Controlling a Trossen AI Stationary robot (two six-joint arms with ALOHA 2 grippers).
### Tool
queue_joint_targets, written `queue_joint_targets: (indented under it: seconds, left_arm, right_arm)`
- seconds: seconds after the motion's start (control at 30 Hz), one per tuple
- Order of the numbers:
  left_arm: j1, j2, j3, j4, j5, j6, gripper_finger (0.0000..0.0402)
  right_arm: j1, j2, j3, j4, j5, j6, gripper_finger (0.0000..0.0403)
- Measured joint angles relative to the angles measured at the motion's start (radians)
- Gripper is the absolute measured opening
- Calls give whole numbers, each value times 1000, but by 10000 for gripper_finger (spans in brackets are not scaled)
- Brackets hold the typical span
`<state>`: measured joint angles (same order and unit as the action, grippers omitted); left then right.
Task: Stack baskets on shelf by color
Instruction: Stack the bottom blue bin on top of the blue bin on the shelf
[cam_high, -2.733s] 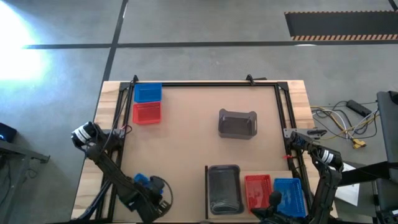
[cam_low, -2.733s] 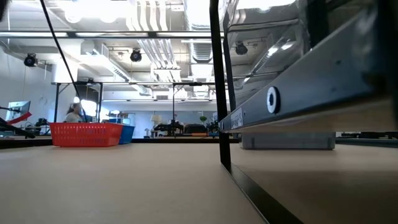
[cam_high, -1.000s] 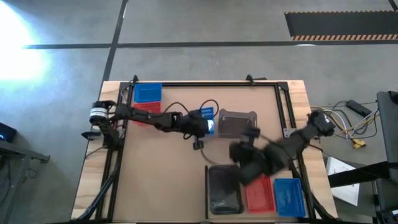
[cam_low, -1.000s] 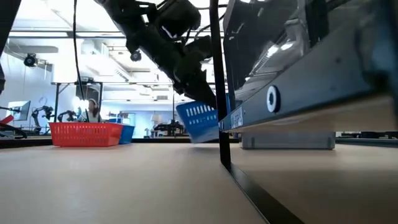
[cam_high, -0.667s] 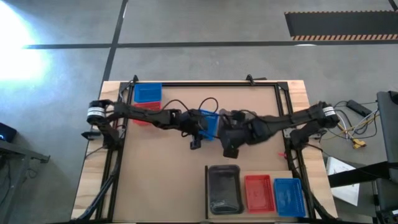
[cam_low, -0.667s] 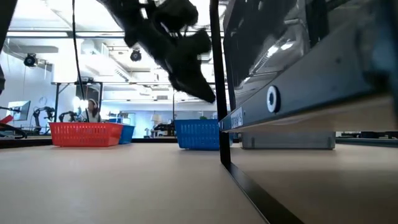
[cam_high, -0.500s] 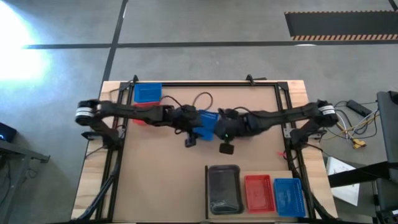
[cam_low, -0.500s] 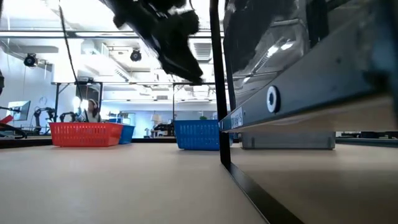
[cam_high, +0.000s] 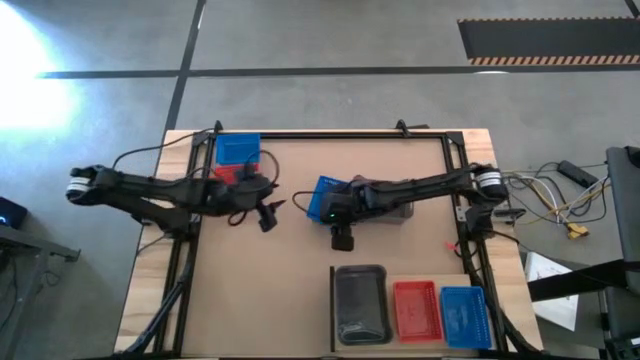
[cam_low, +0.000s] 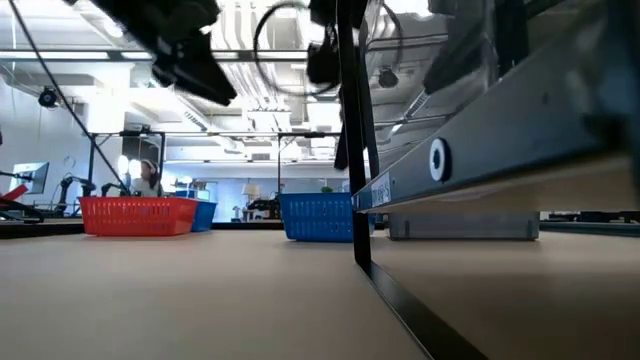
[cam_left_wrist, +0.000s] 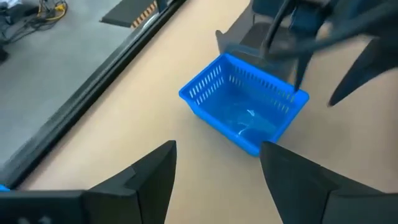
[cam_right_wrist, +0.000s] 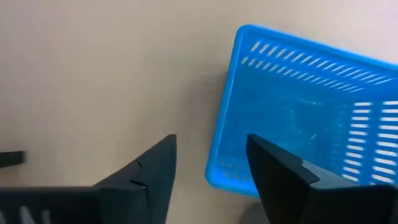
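Note:
A blue basket (cam_high: 325, 192) stands upright on the tabletop's middle, seen too in the low view (cam_low: 318, 217) and both wrist views (cam_left_wrist: 244, 112) (cam_right_wrist: 305, 112). My left gripper (cam_high: 278, 205) hangs open to its left, clear of it (cam_left_wrist: 217, 180). My right gripper (cam_high: 320, 210) is open above the basket's near-left corner (cam_right_wrist: 211, 180), touching nothing. A grey basket (cam_high: 398, 212) sits right of the blue one, partly under the right arm. On the shelf (cam_high: 440, 278) at the front right stand a grey (cam_high: 360, 302), a red (cam_high: 415, 308) and a blue basket (cam_high: 462, 315).
At the far left a blue basket (cam_high: 238, 148) and a red basket (cam_high: 232, 178) stand side by side, the red one partly under my left arm. A black frame (cam_high: 330, 134) borders the table. Bare tabletop lies at the near left. A person shows far off in the room (cam_low: 148, 178).
My left gripper has set the tilted blue basket down flat on the table's middle, let go, and drawn back up and toward the left edge. My right arm has swung from the shelf at the front toward the far side and left, ending over the blue basket.

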<state>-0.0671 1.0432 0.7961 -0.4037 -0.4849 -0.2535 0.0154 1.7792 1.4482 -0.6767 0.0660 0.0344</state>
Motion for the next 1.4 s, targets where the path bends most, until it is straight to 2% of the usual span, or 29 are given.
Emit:
queue_joint_targets:
  seconds: [0.23,0.33,0.7,0.9,1.07,1.23,1.4]
  left_arm:
    - [-19,-112,-205,172,-2,-30,217]
    - [-18,-129,-251,215,-2,-30,217]
    - [-19,-118,-265,228,1,-29,217]
    - [-19,-103,-279,274,3,-29,217]
    - [-22,-83,-293,291,9,-55,217]
    - [-42,-53,-299,291,17,-96,217]
    - [-79,-22,-299,291,19,-149,217]
  right_arm:
    - [-1,97,45,1,-11,6,209]
    - [-1,116,51,1,35,27,207]
    - [5,74,51,7,65,63,191]
    - [-10,128,42,18,60,60,181]
    - [-9,182,41,41,64,48,141]
    - [1,176,41,53,103,18,32]
    - [100,80,44,4,251,-2,10]
